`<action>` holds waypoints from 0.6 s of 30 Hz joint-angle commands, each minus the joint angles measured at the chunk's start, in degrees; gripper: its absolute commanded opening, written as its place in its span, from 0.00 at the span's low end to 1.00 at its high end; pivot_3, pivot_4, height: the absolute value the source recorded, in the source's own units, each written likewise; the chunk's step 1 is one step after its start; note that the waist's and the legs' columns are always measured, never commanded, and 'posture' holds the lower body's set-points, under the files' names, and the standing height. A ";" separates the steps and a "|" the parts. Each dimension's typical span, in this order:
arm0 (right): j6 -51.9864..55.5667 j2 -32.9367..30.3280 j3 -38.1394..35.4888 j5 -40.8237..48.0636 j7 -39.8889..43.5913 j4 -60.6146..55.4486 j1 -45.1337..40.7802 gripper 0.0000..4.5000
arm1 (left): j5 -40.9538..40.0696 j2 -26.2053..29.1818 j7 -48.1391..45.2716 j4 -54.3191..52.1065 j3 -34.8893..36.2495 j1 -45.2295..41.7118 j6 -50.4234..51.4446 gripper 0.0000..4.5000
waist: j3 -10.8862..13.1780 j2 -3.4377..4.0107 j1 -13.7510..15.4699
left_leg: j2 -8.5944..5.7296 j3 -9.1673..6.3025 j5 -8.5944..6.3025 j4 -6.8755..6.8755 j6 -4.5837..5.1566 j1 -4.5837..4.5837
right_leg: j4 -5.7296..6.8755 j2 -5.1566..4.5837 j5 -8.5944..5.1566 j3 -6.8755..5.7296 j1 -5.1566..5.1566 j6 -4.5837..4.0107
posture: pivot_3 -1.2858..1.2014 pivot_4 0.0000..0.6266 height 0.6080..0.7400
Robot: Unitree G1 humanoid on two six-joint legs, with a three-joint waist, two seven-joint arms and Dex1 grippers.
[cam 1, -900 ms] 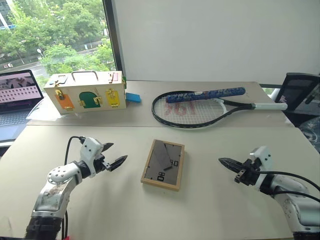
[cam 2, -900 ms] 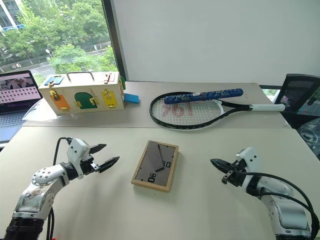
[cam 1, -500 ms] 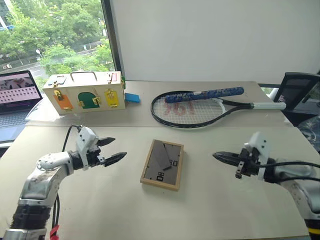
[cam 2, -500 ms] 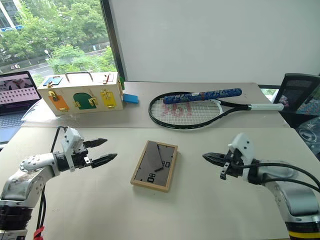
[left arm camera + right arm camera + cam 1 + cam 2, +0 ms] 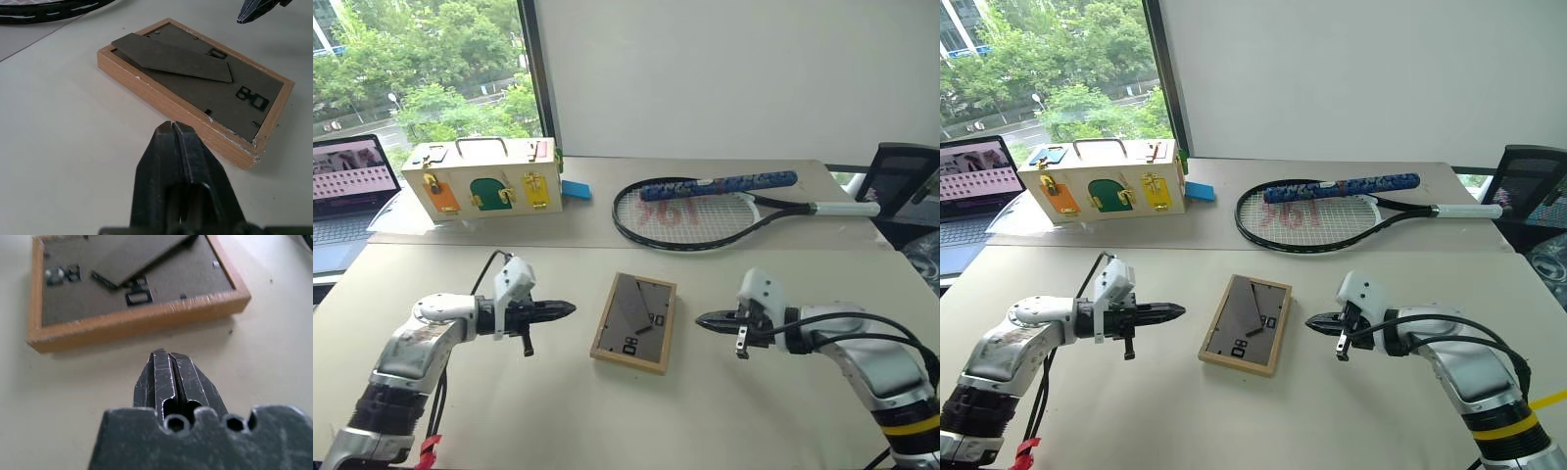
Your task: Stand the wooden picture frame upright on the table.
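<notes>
wooden picture frame (image 5: 633,322) flat, back up, mid table (image 5: 509,411); left gripper (image 5: 570,308) and right gripper (image 5: 700,319) closed, flanking it, not touching

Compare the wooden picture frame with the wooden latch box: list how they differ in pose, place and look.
The wooden picture frame lies flat, dark back up, while the latch box stands upright. The frame sits mid-table between the left tool and right tool; the box sits far back by the window. The frame's back is plain grey; the box has coloured doors and a handle. Both are pale wood on the table.
</notes>
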 commanded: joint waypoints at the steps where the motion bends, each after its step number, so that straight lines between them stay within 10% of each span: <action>1: -3.29 3.09 2.25 -3.48 -0.95 3.98 -3.99 0.00 | 5.33 -1.56 0.28 -0.04 -5.33 -1.71 -2.61 0.02 | 0.00 0.00 -0.21 | 0.00 0.00 0.00 0.00 0.00 0.00 | 0.01 0.00 0.00 0.01 0.00 0.00 | 0.52 0.24 0.86; 18: -6.69 9.48 8.00 -10.97 4.27 13.70 -14.09 0.00 | 9.51 -2.52 0.86 -0.19 -7.25 1.09 -2.26 0.02 | 0.00 0.01 -1.07 | 0.00 -0.02 0.02 -0.02 0.00 0.03 | 0.10 0.00 0.15 -0.02 0.00 -0.25 | 0.52 0.24 0.86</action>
